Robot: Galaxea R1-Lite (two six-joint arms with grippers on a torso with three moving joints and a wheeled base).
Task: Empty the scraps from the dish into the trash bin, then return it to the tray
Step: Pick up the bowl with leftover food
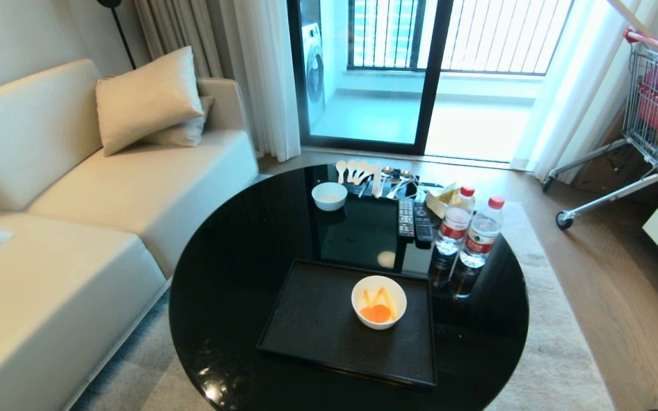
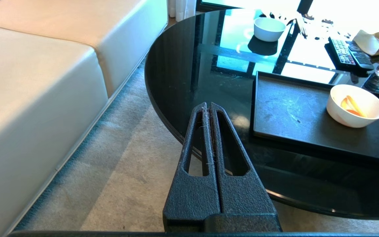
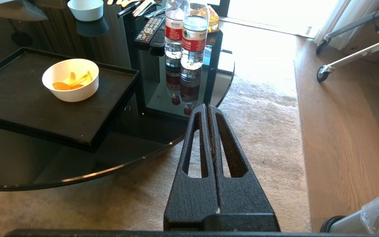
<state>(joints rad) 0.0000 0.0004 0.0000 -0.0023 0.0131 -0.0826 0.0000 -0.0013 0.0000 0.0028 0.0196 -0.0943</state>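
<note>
The dish (image 1: 378, 301), a deep white bowl, stands on the right part of the black tray (image 1: 312, 325) on the round black table. Inside lie the scraps (image 1: 378, 308): orange carrot slices and pale strips. Both wrist views show the dish (image 2: 356, 105) (image 3: 70, 79) on the tray (image 2: 291, 112) (image 3: 18, 95). My left gripper (image 2: 208, 104) is shut and empty, parked low by the table's sofa-side edge. My right gripper (image 3: 207, 106) is shut and empty too, parked beside the table's other edge over the rug. The trash bin (image 3: 370, 217), silver with a clear bag liner, stands on the floor near my right arm.
On the glossy round table (image 1: 237, 274) stand a smaller white bowl (image 1: 329, 196), two water bottles (image 1: 469, 228), two remotes (image 1: 413, 220), spoons and a snack bag. A cream sofa (image 1: 66, 217) lies left. A shopping cart (image 1: 649, 114) stands at the right, on the wood floor.
</note>
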